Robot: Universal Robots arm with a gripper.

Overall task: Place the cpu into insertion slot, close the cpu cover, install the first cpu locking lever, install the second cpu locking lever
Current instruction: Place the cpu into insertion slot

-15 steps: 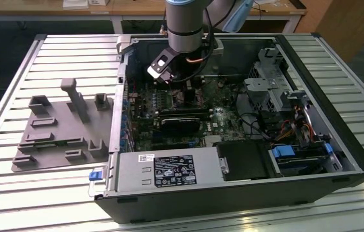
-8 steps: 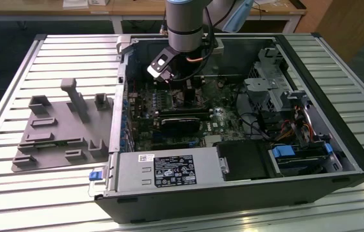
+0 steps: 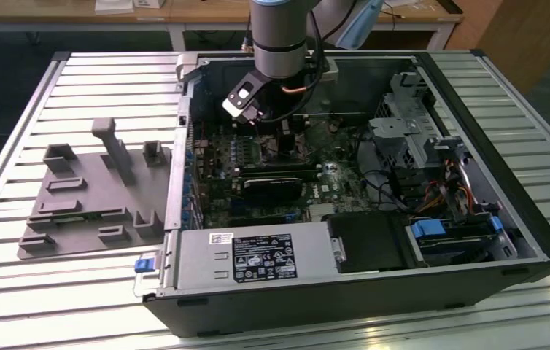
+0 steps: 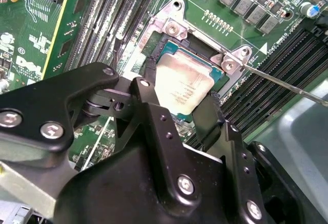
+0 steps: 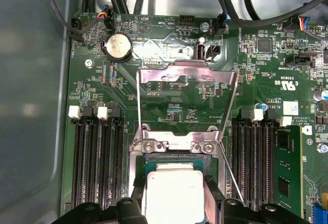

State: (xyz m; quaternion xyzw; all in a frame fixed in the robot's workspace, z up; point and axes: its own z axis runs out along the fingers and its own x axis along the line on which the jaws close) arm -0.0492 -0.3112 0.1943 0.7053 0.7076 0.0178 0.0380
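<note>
2 fingers (image 4: 146, 93) of the gripper (image 4: 179, 103) pinch the cpu (image 4: 184, 83) at the insertion slot (image 4: 174, 47) — cpu cover (image 5: 187, 75) raised.

Arm (image 3: 280, 36) vertical, tool (image 4: 179, 98) clamped, downward

In the exterior view we see an open black computer case (image 3: 353, 306) lying on a slatted metal table (image 3: 22, 131), with a grey moulded fixture (image 3: 90, 211) just beside it on the exterior view's left. Inside the case, a grey power supply (image 3: 246, 255) sits along the near wall, a memory module stands behind it, and a blue drive latch (image 3: 443, 227) is towards the exterior view's right. In the first wrist view we make out a round coin cell battery (image 5: 118, 46) on the green board, black memory slots (image 5: 95, 157), and a green memory module (image 5: 287, 167) standing upright in a slot.
</note>
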